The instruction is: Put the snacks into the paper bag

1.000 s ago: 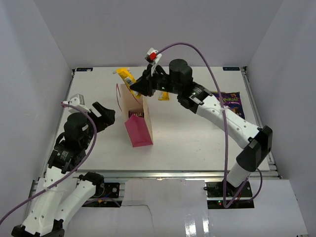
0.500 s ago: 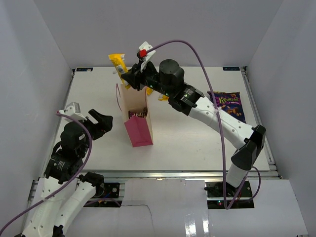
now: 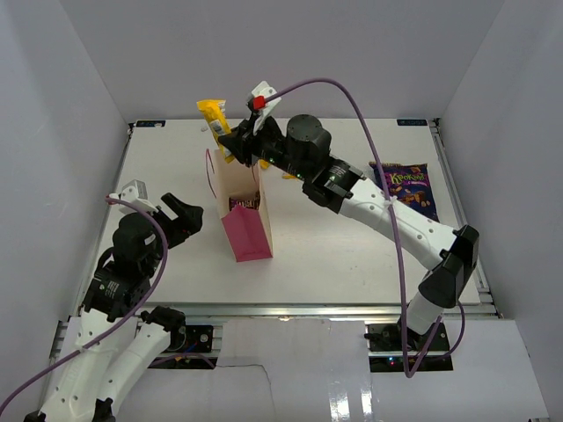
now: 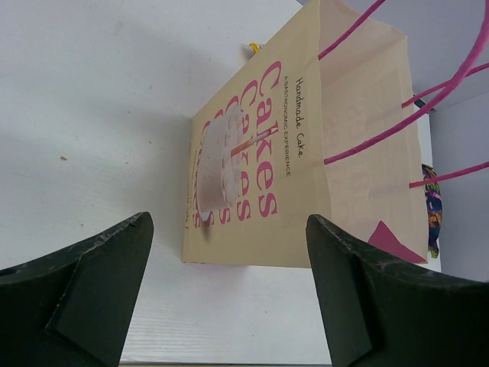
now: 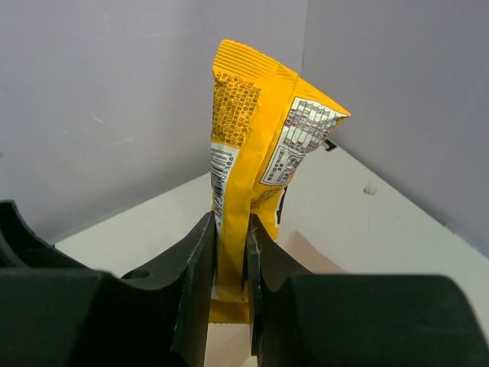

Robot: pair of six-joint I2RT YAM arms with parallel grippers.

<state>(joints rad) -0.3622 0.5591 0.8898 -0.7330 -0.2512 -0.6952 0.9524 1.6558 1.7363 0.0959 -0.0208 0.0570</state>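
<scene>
The pink paper bag [image 3: 244,211] stands upright left of the table's middle; a dark-brown bar [image 3: 244,203] shows inside its mouth. My right gripper [image 3: 234,142] is shut on a yellow wrapped bar [image 3: 216,125] and holds it upright above the bag's far rim. In the right wrist view the bar [image 5: 244,176] stands pinched between my fingers [image 5: 200,267]. Another yellow bar [image 3: 289,174] peeks out behind the right arm. The purple-blue chip bag [image 3: 406,187] lies at the right. My left gripper [image 3: 182,214] is open and empty, left of the bag [image 4: 306,145].
White walls enclose the table on three sides. The bag's thin cord handles [image 4: 412,99] arch off its top. The right arm reaches across the table's middle to the bag.
My right gripper carried the yellow bar left and up from behind the bag to above its far rim, and is still moving. The left arm shifted slightly and stayed open.
</scene>
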